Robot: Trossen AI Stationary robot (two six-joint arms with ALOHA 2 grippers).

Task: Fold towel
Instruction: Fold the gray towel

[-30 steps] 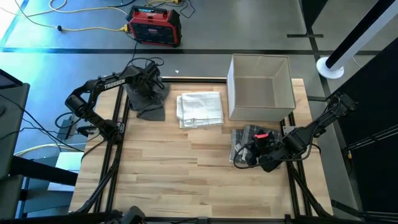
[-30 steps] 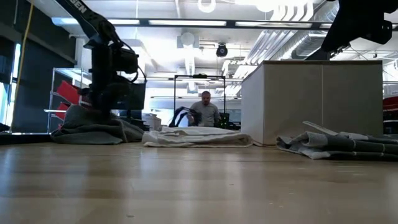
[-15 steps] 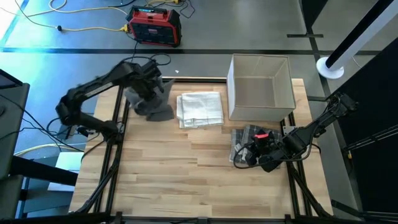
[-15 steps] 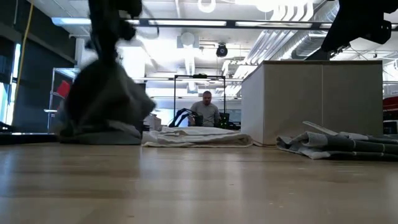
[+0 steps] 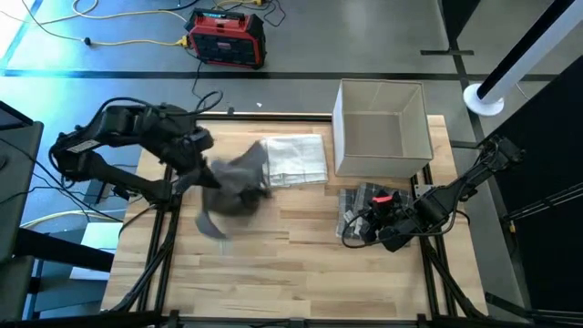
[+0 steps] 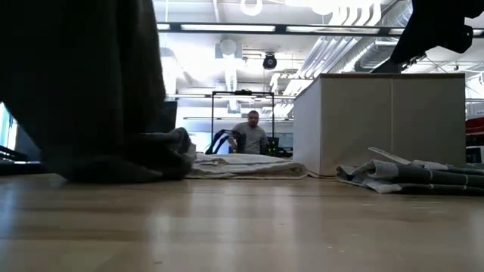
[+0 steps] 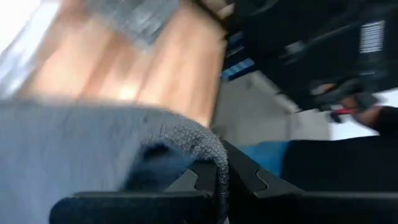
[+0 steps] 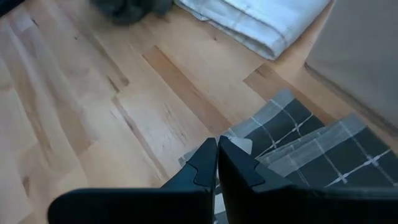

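A dark grey towel (image 5: 235, 185) hangs from my left gripper (image 5: 195, 148), which is shut on it over the table's left part. In the low view the towel (image 6: 91, 91) fills the left side, its lower end on the wood. A folded white towel (image 5: 293, 159) lies flat at the far middle. My right gripper (image 5: 360, 228) stays shut at the right, its fingertips (image 8: 217, 146) over the corner of a grey plaid cloth (image 8: 298, 143) that lies folded on the table. My left gripper pinches a rolled edge or fold of the grey towel (image 7: 211, 155) between its two fingers. The rest of the towel hangs slack below and beside the fingers, its lower end (image 6: 155, 155) on the table beside the white towel. My right gripper is over the plaid cloth's corner (image 8: 245, 144); whether it touches, I cannot tell.
An open beige box (image 5: 383, 128) stands at the far right, just behind the plaid cloth (image 5: 364, 202). Bare wood (image 5: 273, 264) spreads across the near half of the table. A person (image 6: 249, 136) sits in the room beyond the far edge.
My left gripper has risen from the far left corner and swung toward the near edge, still shut on the grey towel. The towel has come up off its heap and now hangs spread out, with its lower end trailing on the table near the white towel.
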